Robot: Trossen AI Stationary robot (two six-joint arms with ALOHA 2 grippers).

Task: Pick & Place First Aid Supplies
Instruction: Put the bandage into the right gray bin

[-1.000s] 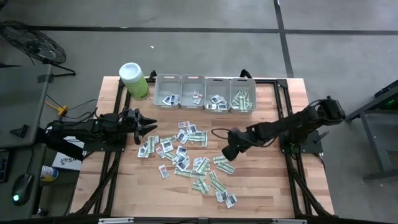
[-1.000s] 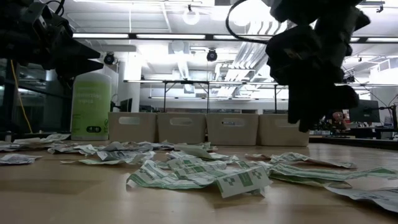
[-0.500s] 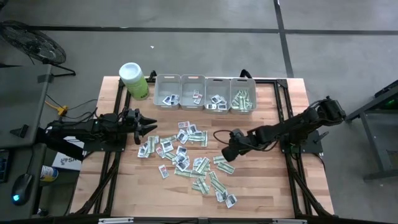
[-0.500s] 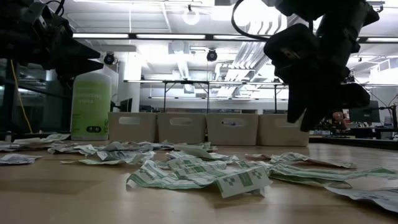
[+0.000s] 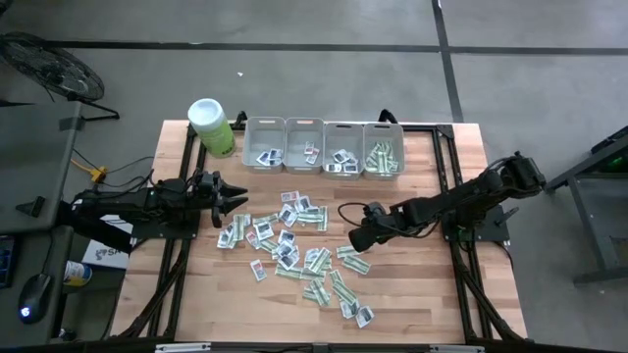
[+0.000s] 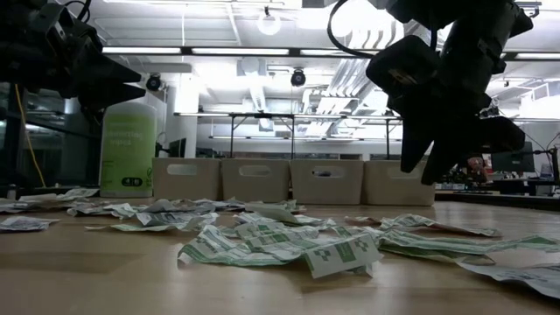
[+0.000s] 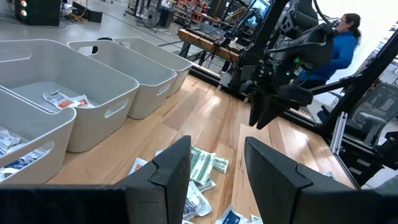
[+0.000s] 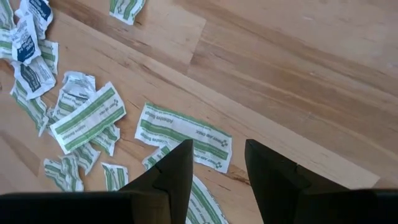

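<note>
Only a few first aid supplies (image 5: 294,240) lay in the grey bins (image 5: 324,147) far beyond the right gripper (image 5: 359,238), which hovered empty, jaws apart, just above the scattered remainder on the tabletop (image 5: 412,284); the left gripper (image 5: 234,199) waited open beside the pile.

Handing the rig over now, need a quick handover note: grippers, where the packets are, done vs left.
Left gripper: open, empty, waiting at the left edge of the packet pile.
Right gripper: open, empty, hovering over a green-and-white strip at the pile's right side.
Packets: most lie scattered loose on the middle of the table.
Done: a few packets already sit in each of the four grey bins along the far edge.
Left: dozens of packets to move from table to bins. The green canister stands beside the bins.
</note>
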